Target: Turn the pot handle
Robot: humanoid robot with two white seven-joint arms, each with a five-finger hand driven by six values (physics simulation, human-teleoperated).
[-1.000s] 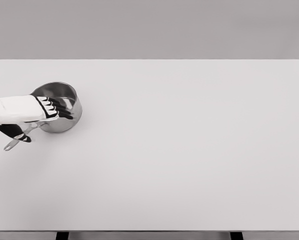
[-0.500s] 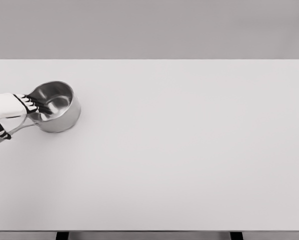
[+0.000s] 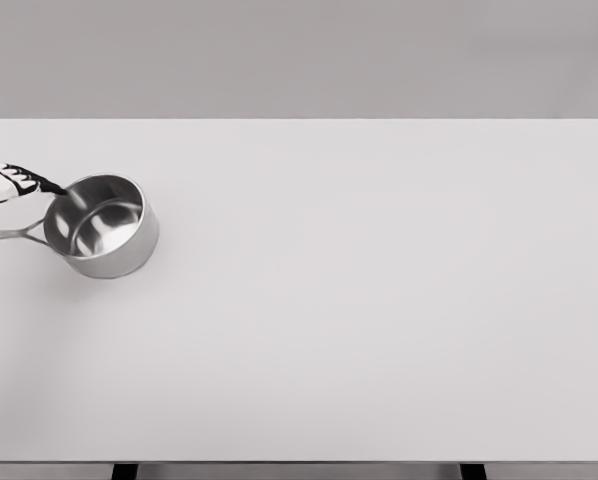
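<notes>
Steel pot (image 3: 101, 225) upright near left edge of white bench (image 3: 379, 300), far-left third, handle (image 3: 14, 235) pointing left toward frame edge, nearly level. Left hand (image 3: 4, 180) only partly in view at left border: dark fingers (image 3: 34, 180) stretched out toward pot rim, tips at or just shy of it, contact not resolvable. A dark bit by the handle end at the frame edge, possibly a thumb; can't tell whether anything is clamped on the handle. Looks extended rather than curled, holding nothing visibly. Right hand out of view. Risks: fingertips grazing the rim, nudging the pot sideways instead of rotating it, or tipping it since empty and light. Handle end sitting right at the bench's left side, so further swing or slide may put it overhanging, pot dragged off. Most of hand off-camera, so slip or lost grip hard to catch from this view. Smooth bench, low friction likely: pot translating rather than pivoting.
</notes>
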